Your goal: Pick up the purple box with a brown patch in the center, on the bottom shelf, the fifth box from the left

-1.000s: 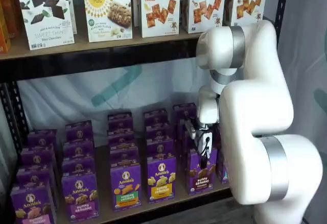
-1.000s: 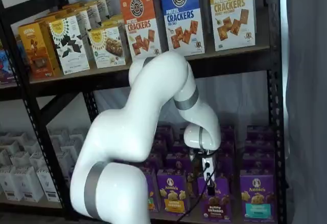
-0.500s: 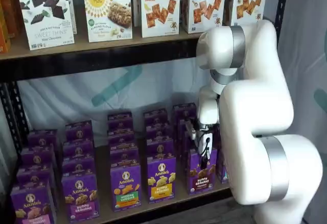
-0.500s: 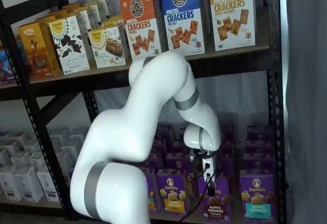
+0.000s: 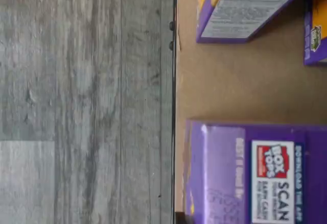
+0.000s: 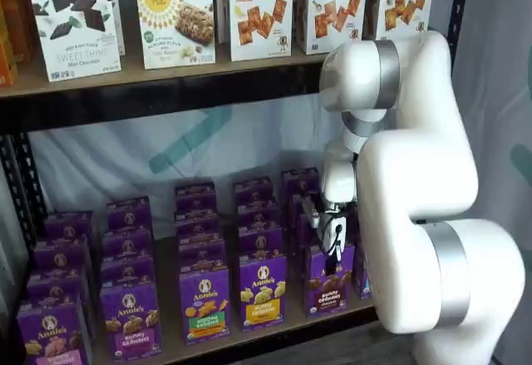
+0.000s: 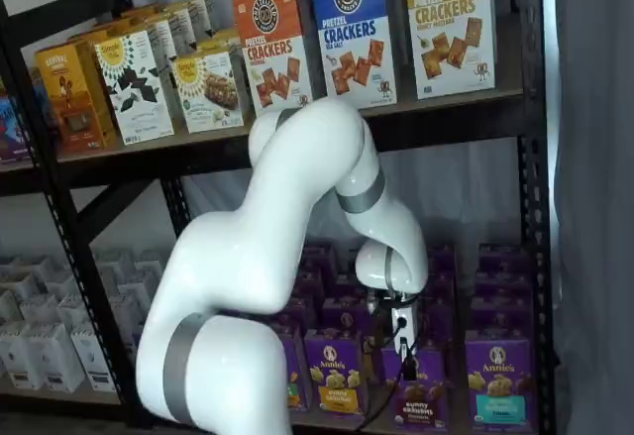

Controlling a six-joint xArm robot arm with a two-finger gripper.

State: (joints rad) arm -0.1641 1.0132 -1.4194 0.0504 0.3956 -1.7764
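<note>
Tool (image 7: 404, 354) above brown-patched purple box (image 7: 421, 403)

- bottom shelf (image 6: 274, 325): brown board w/ black front rail, both shelf views
- rows of purple Annie's cartons (image 6: 131, 319) upright on it
- purple box (image 6: 327, 286), brown cookies, in front row
- grey wood floor (image 5: 82, 101) below rail in wrist view

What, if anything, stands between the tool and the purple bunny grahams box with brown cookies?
Nothing visible. In both shelf views the tool sits right at the top of the purple box, front of the bottom shelf; contact is unclear.
</note>
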